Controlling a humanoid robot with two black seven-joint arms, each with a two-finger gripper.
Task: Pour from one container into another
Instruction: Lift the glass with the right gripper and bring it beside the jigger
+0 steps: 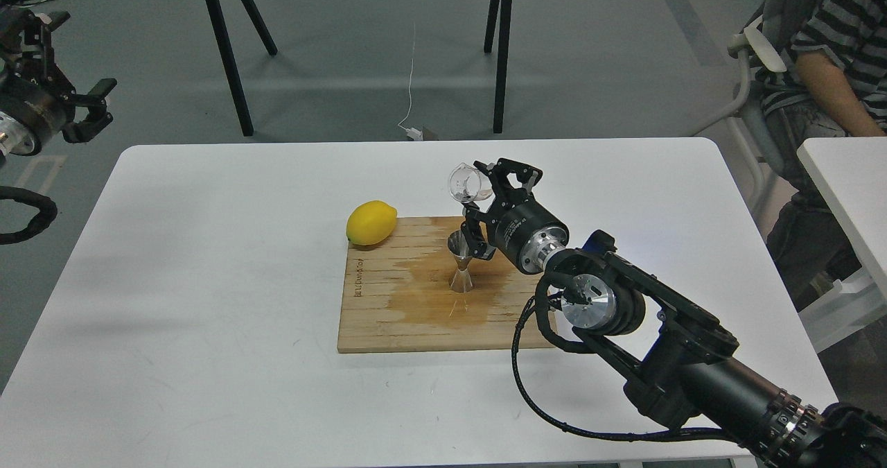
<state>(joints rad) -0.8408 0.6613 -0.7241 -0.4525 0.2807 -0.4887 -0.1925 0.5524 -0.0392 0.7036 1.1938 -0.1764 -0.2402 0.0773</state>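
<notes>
Right gripper (pixel 477 201) clamped on the glass cup (pixel 467 183), held up in the air and tipped on its side, mouth facing left; cup sits above and slightly behind the jigger (pixel 460 265); jigger upright on the wooden board (pixel 388 315), mid-board, partly hidden by a lower gripper finger; cannot tell whether that finger touches it. Left gripper (pixel 93 111) far off at the left edge, off the desk (pixel 208 281), fingers apart, holding nothing.

Risks as I judge them: jigger mouth is narrow and the cup rim looks not squarely over it, so liquid could miss and land on the board; a dark wet-looking stain already spreads around the jigger base, so spill is likely here; cup looks near empty, contents hard to read through the glass. Jigger has a thin waist and small foot; a nudge from the gripper finger just beside it could topple it. Cup is smooth glass pinched near the rim; slip during more tilt possible. Lemon (pixel 371 223) sits at the board's back-left corner, well clear of the pour; low risk there.
</notes>
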